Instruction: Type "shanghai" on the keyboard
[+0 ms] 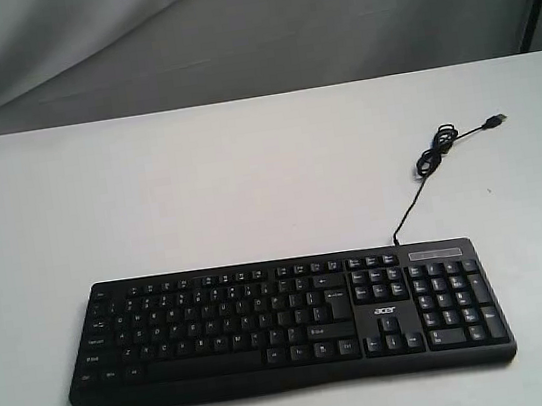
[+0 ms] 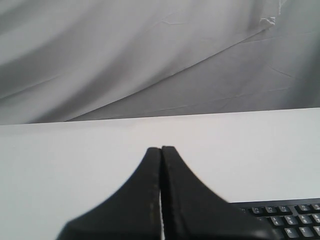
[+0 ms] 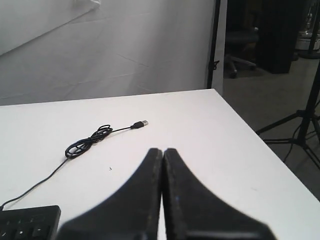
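Shows a wide black keyboard (image 1: pixel 267 320) with white legends, number pad and acer logo, flat at the front of the white table (image 1: pixel 198 183), thin cable (image 1: pixel 436 155) looped behind, with left gripper (image 2: pixel 161 150) and right gripper (image 3: pixel 163 151) pinched together, empty.

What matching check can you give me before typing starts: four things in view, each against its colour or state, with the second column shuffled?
Things:
1. keyboard
2. USB plug
3. left gripper
4. table

States:
A. white
B. shut, empty
C. black, lying flat, untouched
D. loose on the table, plugged into nothing

Pairs: 1-C, 2-D, 3-B, 4-A.
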Robot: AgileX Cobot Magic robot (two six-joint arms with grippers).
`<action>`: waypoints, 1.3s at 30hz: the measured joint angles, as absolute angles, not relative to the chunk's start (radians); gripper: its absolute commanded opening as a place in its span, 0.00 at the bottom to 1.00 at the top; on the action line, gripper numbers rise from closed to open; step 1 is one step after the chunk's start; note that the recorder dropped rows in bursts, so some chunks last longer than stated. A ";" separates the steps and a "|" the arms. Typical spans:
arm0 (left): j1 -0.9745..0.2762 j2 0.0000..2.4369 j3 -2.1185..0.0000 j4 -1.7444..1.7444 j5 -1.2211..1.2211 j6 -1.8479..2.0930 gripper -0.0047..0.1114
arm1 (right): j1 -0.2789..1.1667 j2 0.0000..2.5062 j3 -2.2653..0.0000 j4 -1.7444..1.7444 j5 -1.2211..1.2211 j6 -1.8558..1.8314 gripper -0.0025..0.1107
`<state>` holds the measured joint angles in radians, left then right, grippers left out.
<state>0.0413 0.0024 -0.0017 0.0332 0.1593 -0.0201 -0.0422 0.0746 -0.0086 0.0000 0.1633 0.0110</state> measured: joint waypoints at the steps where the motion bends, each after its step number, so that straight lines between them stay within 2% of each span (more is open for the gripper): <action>1: 0.041 0.002 -0.002 0.033 0.159 -0.020 0.04 | -0.042 0.061 -0.006 0.000 0.171 0.011 0.02; 9: 0.041 0.002 -0.002 0.033 0.159 -0.020 0.04 | -0.042 0.005 -0.002 -0.005 0.334 0.000 0.02; 39: 0.041 0.002 -0.002 0.033 0.159 -0.020 0.04 | -0.042 0.003 -0.002 -0.005 0.342 0.000 0.02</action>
<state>0.0413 0.0024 -0.0017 0.0332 0.1593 -0.0201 -0.0422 0.0025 -0.0024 -0.0054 0.3422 0.0000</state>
